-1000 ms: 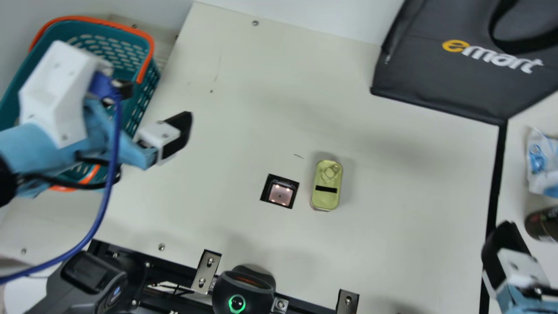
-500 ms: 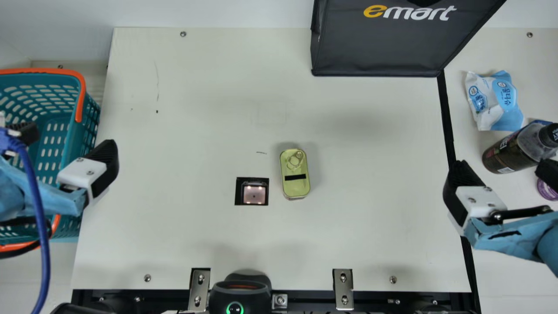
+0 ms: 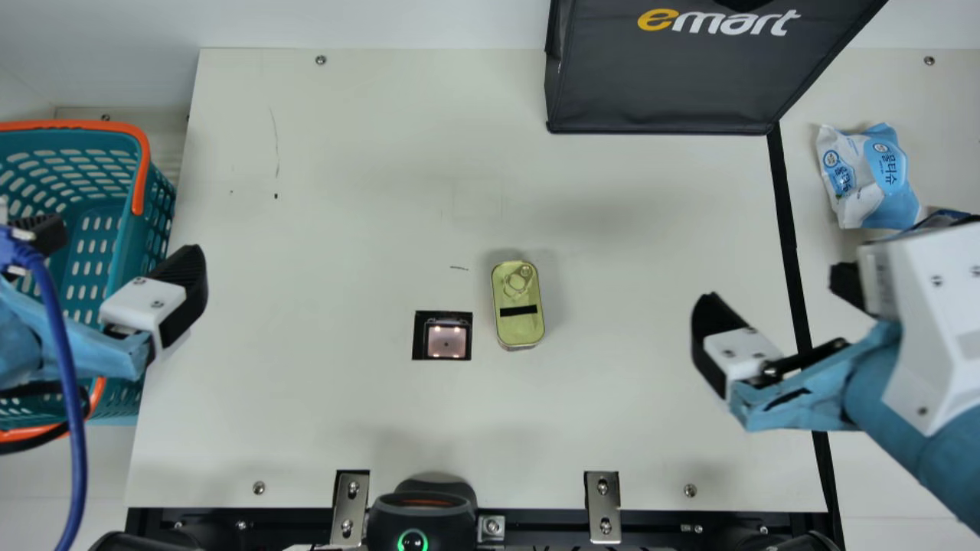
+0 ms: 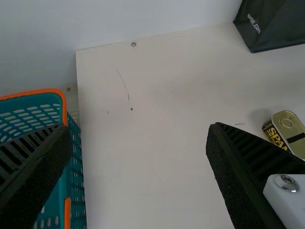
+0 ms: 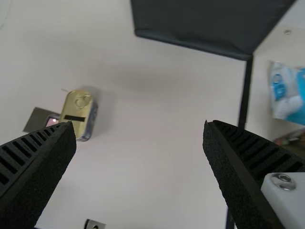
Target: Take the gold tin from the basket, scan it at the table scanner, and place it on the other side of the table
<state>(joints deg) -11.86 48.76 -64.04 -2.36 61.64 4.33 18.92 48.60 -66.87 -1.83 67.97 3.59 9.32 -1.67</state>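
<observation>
- Main view: left claw wide, nothing between fingers; one finger over the basket, other over the tabletop.
- Right claw also wide and empty, across the tabletop, near the black line.
- Gold tin on tabletop, lid up, just beside the table scanner, on its right side in main view. Neither claw touches it.
- Main view gives the tin's lid, pull ring and black strip; left wrist view adds the dark side wall with yellow lettering.
- Right wrist view: brown thing by the white-blue packet, cut off, can't tell what. In main view the right arm covers most of that spot.
- Black bag at far edge of tabletop. Black device with green ring at near edge, between two metal brackets.
- In the way: scanner sits between left claw and tin; left arm hides part of the basket.
</observation>
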